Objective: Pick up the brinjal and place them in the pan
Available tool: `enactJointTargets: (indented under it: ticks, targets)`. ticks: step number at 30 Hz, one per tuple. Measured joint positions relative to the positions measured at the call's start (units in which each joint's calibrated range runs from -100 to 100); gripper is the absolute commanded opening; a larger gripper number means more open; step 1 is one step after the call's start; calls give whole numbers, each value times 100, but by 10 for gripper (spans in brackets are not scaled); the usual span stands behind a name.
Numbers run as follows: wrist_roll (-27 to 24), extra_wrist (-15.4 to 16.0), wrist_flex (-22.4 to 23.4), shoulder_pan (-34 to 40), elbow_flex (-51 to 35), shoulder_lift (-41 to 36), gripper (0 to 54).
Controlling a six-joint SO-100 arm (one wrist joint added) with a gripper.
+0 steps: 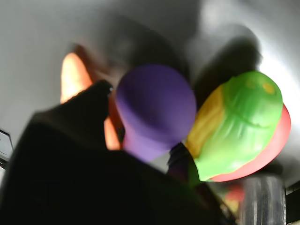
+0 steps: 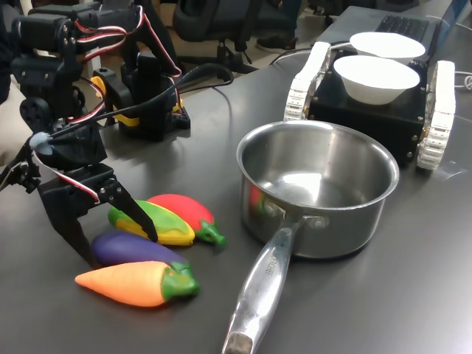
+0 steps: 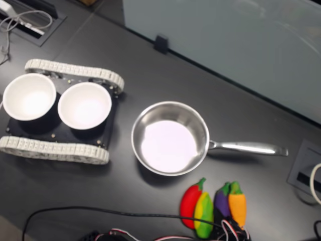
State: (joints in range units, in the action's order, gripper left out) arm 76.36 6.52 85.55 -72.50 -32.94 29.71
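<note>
The purple brinjal lies on the dark table between an orange carrot and a yellow-green toy vegetable. My gripper is open and straddles the brinjal's blunt end, one black finger on each side. In the wrist view the brinjal fills the middle, with a black finger beside it. The second exterior view shows the brinjal near the bottom edge. The steel pan stands empty to the first exterior view's right of the vegetables, its handle pointing toward the camera. The pan also appears in the second exterior view.
A red pepper lies behind the yellow-green toy. A tracked vehicle carrying two white bowls stands beyond the pan. Another black servo unit with cables sits at the back on the first exterior view's left.
</note>
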Motion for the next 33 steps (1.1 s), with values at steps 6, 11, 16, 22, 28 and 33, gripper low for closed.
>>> enactJointTargets:
  ticks: [6,11,16,22,28,33]
  targets:
    - [-103,-92,17,154,-27,109,211]
    - [-171,-92,25,176,-27,126,121]
    - [-200,-119,42,242,-27,118,21]
    - [-274,-129,59,297,-18,109,2]
    - [-479,-129,59,297,-18,109,2]
    - [-899,-28,59,297,-18,59,2]
